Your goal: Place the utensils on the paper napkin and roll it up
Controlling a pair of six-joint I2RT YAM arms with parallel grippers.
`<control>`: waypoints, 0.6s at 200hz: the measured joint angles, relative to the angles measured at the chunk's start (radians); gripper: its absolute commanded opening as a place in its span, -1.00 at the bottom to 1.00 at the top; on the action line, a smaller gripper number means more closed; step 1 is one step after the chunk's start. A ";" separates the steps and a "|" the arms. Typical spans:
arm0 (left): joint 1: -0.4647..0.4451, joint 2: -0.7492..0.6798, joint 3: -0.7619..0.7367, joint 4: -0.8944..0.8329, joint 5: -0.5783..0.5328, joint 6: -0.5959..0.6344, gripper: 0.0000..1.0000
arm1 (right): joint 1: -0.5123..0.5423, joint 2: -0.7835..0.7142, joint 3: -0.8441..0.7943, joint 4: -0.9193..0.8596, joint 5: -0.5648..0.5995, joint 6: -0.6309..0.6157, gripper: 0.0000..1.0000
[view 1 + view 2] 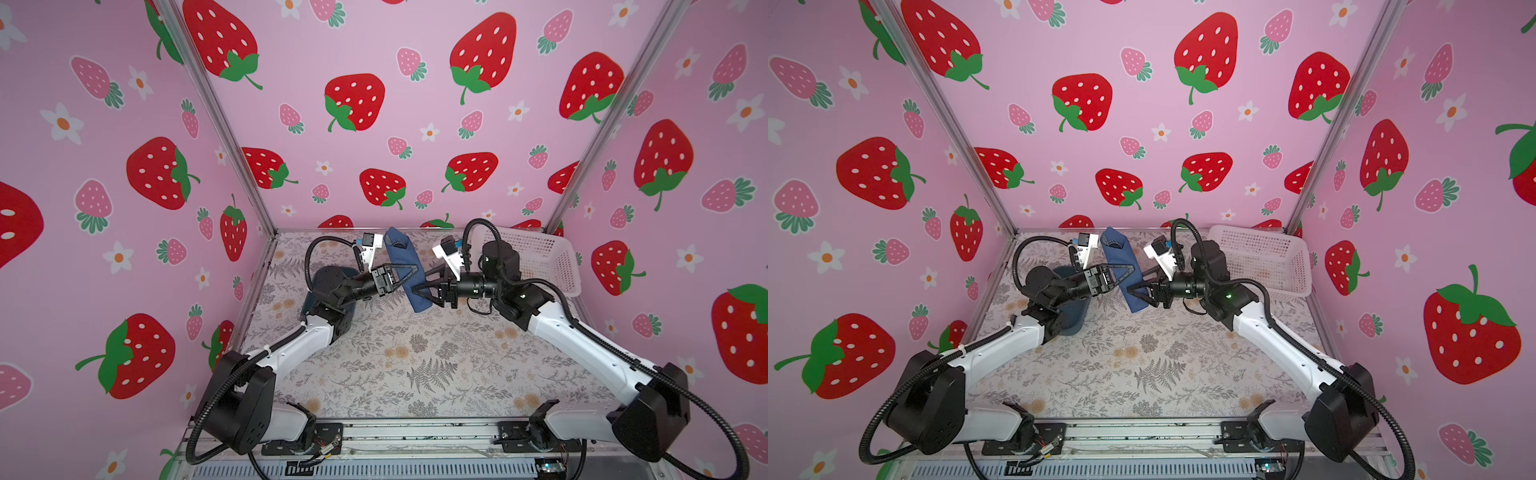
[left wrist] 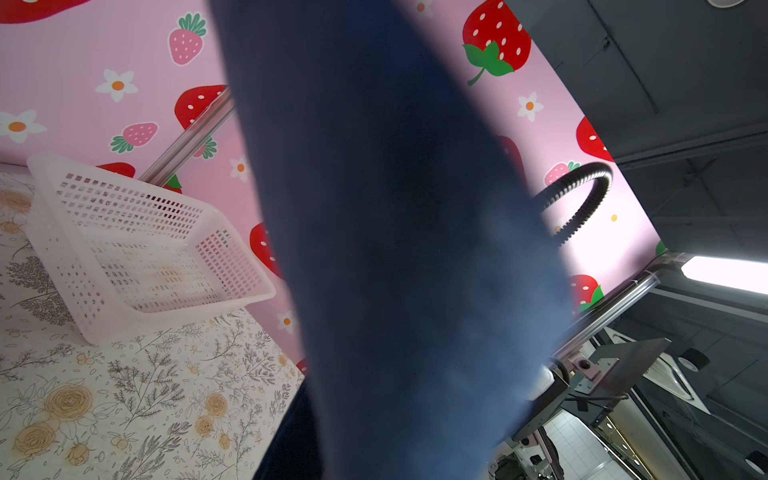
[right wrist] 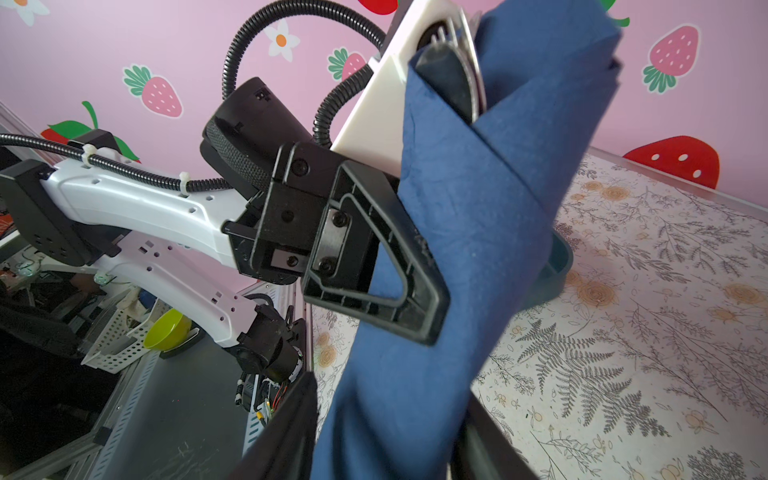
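The paper napkin is rolled into a navy bundle and hangs tilted in the air above the back of the table. The utensils are wrapped inside; only grey tips poke out of its upper end. My left gripper is shut on the roll's middle. The napkin fills the left wrist view and hides the jaws there. My right gripper straddles the lower end, open, with a gap showing beside one finger.
A white perforated basket stands at the back right, flat on the table near the wall. A dark teal tub sits under the left arm. Floral tablecloth covers the table; pink walls enclose three sides.
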 measured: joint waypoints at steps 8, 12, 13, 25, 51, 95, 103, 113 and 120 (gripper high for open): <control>0.000 0.000 0.001 0.000 0.003 -0.002 -1.00 | -0.001 0.001 0.000 0.000 0.000 0.004 0.02; 0.000 0.000 0.002 0.000 0.005 -0.002 -1.00 | -0.002 0.002 0.000 0.000 0.000 0.006 0.01; 0.000 0.000 0.002 0.000 0.005 -0.002 -1.00 | -0.002 0.002 0.000 0.000 0.000 0.006 0.01; 0.000 0.000 0.003 0.003 0.008 -0.003 -1.00 | -0.005 0.005 0.003 0.000 -0.012 0.018 -0.06; -0.002 0.000 0.008 0.004 0.016 -0.006 -1.00 | -0.008 0.030 0.020 0.016 -0.058 0.054 -0.18; -0.008 0.000 0.024 0.007 0.019 -0.009 -1.00 | -0.008 0.043 0.021 0.039 -0.117 0.092 -0.21; -0.009 0.000 0.026 0.007 0.019 -0.009 -1.00 | -0.008 0.043 0.021 0.041 -0.123 0.097 -0.24; -0.010 0.000 0.028 0.007 0.019 -0.009 -1.00 | -0.009 0.043 0.021 0.045 -0.130 0.102 -0.28; -0.010 0.000 0.029 0.008 0.022 -0.009 -1.00 | -0.009 0.043 0.021 0.046 -0.134 0.106 -0.30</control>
